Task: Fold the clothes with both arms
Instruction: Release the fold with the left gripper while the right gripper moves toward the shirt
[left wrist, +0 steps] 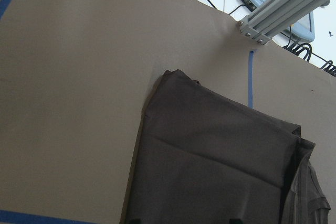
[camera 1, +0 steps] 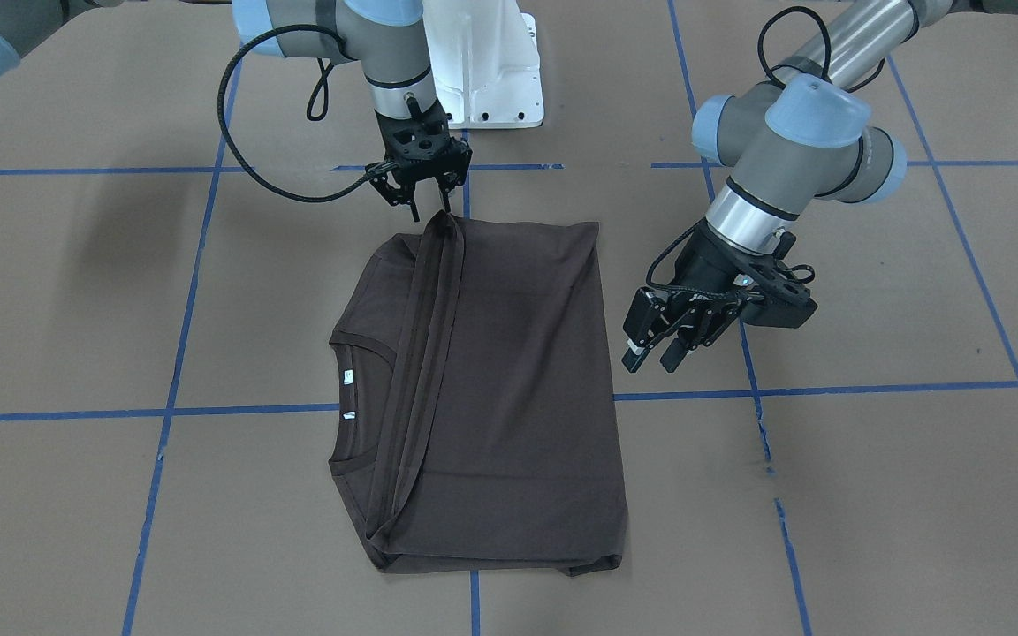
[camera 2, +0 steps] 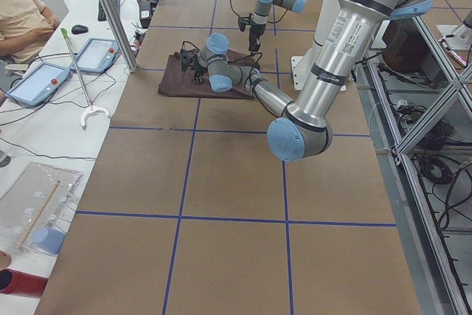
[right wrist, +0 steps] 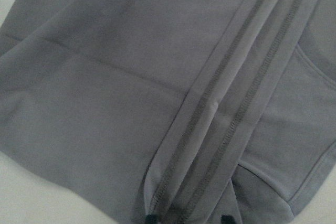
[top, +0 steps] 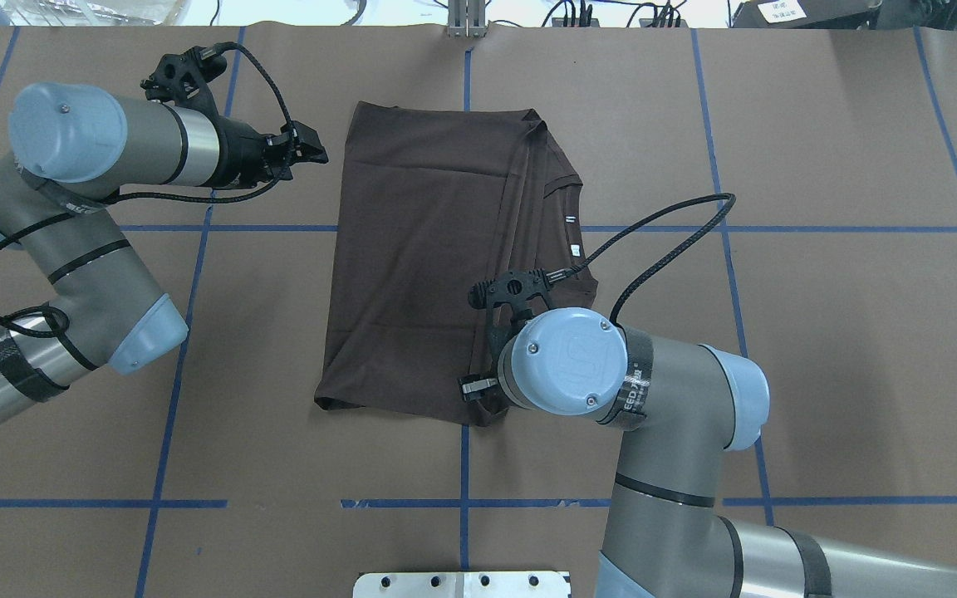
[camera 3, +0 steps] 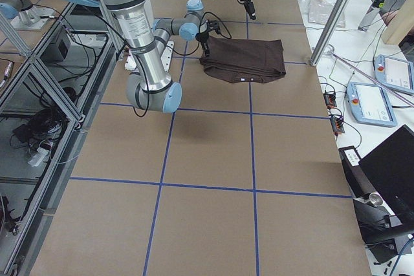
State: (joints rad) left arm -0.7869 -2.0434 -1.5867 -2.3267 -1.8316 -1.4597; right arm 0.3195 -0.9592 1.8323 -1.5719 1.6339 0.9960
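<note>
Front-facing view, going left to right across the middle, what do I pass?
The T-shirt's collar with white neck tags → folded-over hem bands → plain panel → left gripper, clear of the cloth.

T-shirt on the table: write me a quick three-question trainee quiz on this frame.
1. True or false: the left claw is gripping the T-shirt.
2. In the overhead view, the collar lies toward: A) the view's left, B) the view's right, C) the shirt's middle.
3. Fill in: the ___ claw sits at the shirt's robot-side edge.
Key: 1 false, it hangs open beside the shirt. 2 B. 3 right: the right claw.
</note>
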